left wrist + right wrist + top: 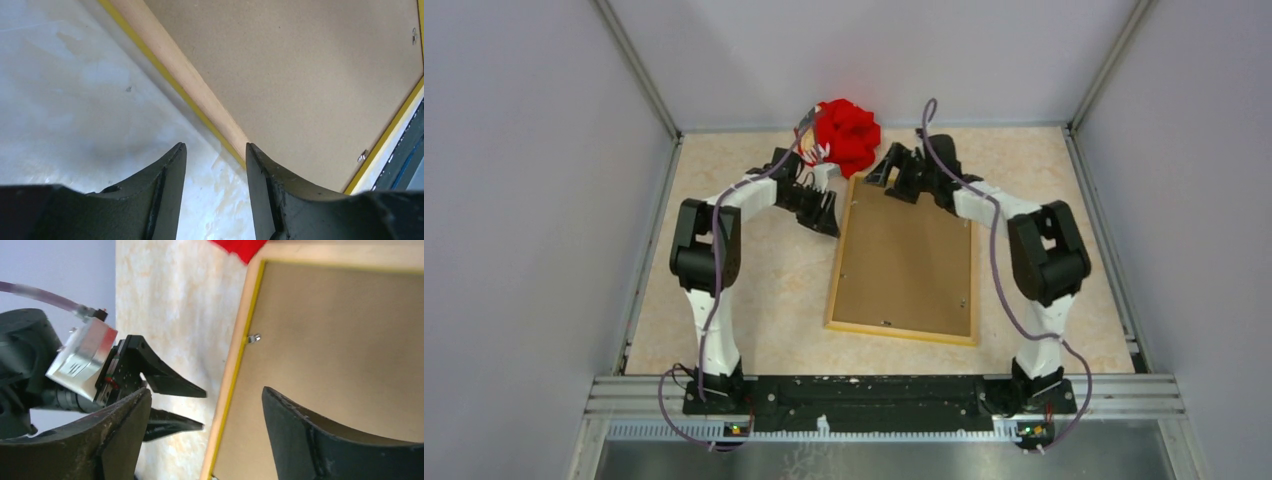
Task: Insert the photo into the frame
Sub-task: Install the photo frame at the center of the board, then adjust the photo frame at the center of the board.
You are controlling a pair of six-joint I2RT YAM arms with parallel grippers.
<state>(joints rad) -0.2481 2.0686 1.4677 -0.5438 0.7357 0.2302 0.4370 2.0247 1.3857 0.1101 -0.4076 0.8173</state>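
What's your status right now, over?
Left gripper and right gripper open. Frame face down, backing board in; photo unseen. Red bundle at far corner.

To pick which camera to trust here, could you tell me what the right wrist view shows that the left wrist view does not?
Only the right wrist view: a red thing past the corner of the frame, the wall, and the left tool seen from outside, open beside the frame. Only the left wrist view: a second yellow frame edge, with a dark part beyond it. Both: the frame lying back up, its brown board, and the table.
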